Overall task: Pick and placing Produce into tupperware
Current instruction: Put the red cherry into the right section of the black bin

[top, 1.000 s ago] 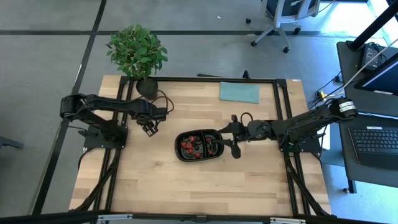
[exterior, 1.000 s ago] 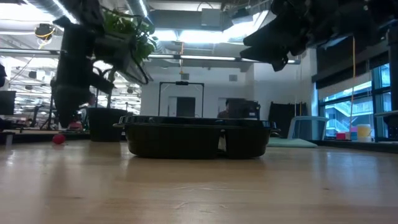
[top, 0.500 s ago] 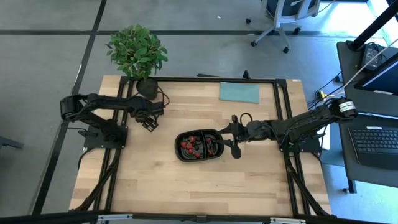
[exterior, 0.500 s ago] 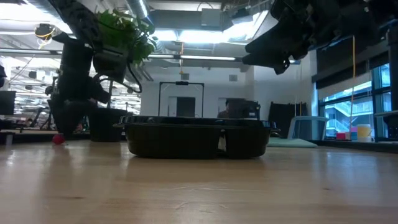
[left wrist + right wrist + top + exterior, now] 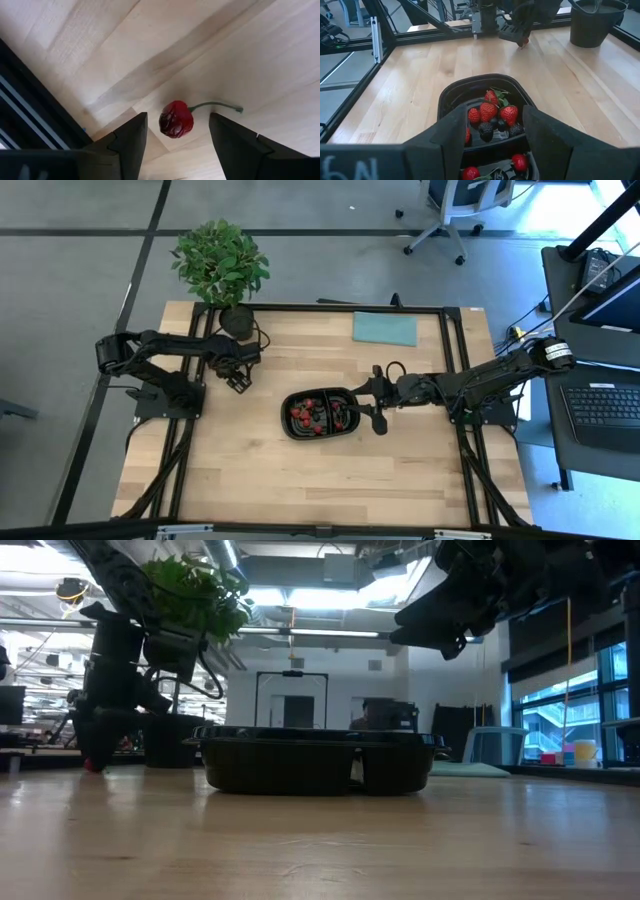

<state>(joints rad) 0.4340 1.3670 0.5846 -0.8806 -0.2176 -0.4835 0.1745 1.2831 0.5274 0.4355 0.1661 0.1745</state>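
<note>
**At the table's left rear, a cherry waits between open fingers**

From above, the left gripper hangs low over the table near the potted plant, well apart from the black tupperware at the centre, which holds red and dark fruit. The right gripper hovers at the tray's right end. A teal cloth lies toward the rear.

At table height, the left gripper reaches almost to the wood, far left of the tray.

In the left wrist view, a red cherry with a thin green stem lies on the wood between the two spread fingers, untouched.

In the right wrist view, the right fingers stand apart and empty over the tray, where strawberries and dark berries sit in the farther compartment and more fruit in the nearer one.

The cherry looks light, round, glossy and likely slippery, and may roll or bruise; a gentle squeeze across its body, not the stem, seems best.
</note>
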